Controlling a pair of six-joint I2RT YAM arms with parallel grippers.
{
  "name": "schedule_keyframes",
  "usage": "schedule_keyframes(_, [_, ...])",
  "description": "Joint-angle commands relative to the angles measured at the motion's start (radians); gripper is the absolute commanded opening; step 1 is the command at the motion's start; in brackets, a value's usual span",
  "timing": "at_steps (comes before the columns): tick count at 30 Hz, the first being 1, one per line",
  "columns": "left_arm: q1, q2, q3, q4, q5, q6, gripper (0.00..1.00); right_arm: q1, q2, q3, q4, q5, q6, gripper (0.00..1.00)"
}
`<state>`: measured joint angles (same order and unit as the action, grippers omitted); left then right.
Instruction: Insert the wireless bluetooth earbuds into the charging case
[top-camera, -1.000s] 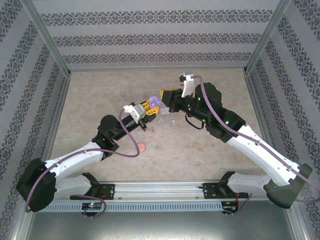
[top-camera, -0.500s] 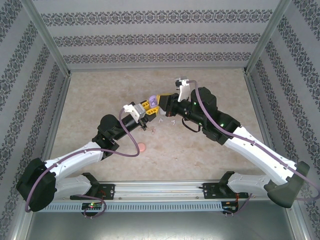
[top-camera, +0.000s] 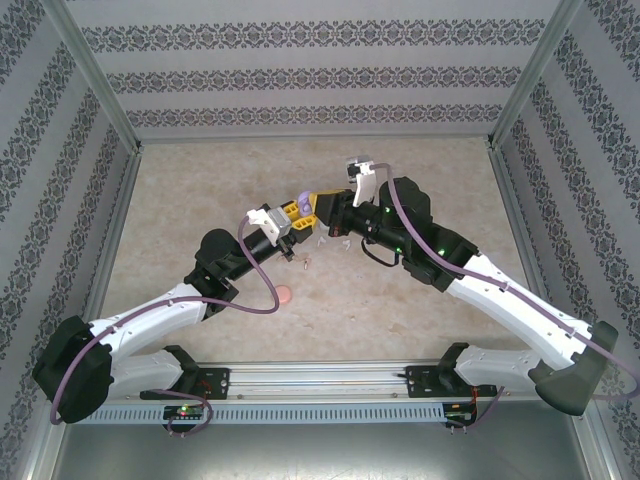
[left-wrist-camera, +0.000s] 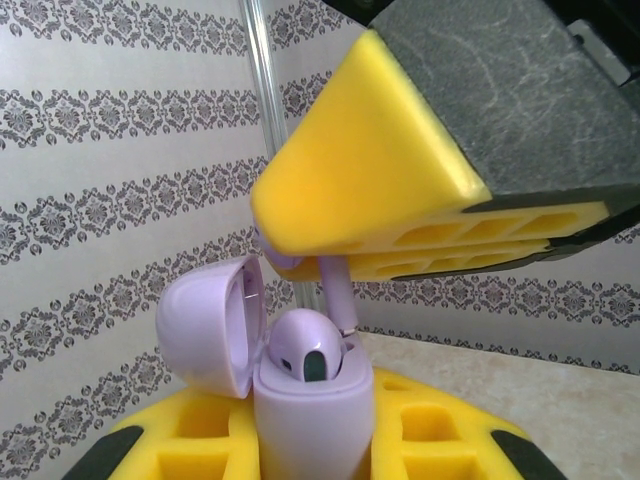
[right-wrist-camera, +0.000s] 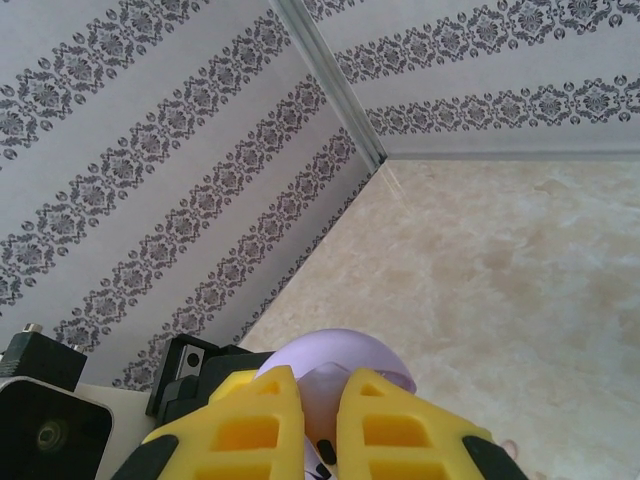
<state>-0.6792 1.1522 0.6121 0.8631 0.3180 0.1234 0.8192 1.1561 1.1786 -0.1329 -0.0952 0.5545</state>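
Left wrist view: the left gripper (left-wrist-camera: 320, 445) is closed on the lower body of the purple charging case (left-wrist-camera: 305, 395), a yellow finger on each side, and holds it upright with its long axis vertical. The case's base is cut off by the bottom edge. Its lid (left-wrist-camera: 215, 320) stands open, tipped to the picture's left. One purple earbud (left-wrist-camera: 305, 350) already sits in a socket with its rounded head up.

Coming down from the upper right, the right gripper (left-wrist-camera: 300, 245) is pinched shut on a second purple earbud (left-wrist-camera: 338, 290). Its stem points steeply down toward the free socket. The head is mostly hidden between the yellow fingers, and the stem's lower end shows just above the socket, behind the seated earbud.

From the right wrist, the fingers stand almost together, and the pale purple dome of the lid bulges just beyond them. The earbud itself is too hidden there to make out.

From the top external camera, both grippers meet tip to tip above the middle of the bench (top-camera: 200, 200). Nearer the arm bases a round pink case (top-camera: 285, 295) lies on the bench. A few small white pieces (top-camera: 320, 240), too tiny to identify, lie just near of the grippers.
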Motion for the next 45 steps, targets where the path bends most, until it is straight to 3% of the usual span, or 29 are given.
schedule_keyframes(1, [0.0,0.002,0.035,0.056,0.022,-0.014,0.0,0.009,-0.002,-0.019,0.019,0.0,0.017,0.11])
schedule_keyframes(17, [0.0,0.001,0.045,0.054,0.022,-0.018,0.0,0.03,0.011,-0.056,-0.007,0.054,-0.034,0.1])
schedule_keyframes(23, [0.0,0.0,0.038,0.046,0.023,-0.019,0.0,0.027,0.013,-0.012,-0.021,0.099,-0.019,0.32])
schedule_keyframes(36, [0.0,0.01,0.042,0.048,0.024,-0.027,0.0,0.002,-0.033,0.073,-0.024,0.139,-0.009,0.59])
schedule_keyframes(40, [0.0,0.017,0.036,0.041,0.03,-0.023,0.0,-0.06,-0.027,0.135,-0.116,0.091,0.01,0.56])
schedule_keyframes(45, [0.0,0.02,0.042,-0.021,0.066,0.004,0.0,-0.18,0.101,0.316,-0.342,-0.097,0.014,0.29])
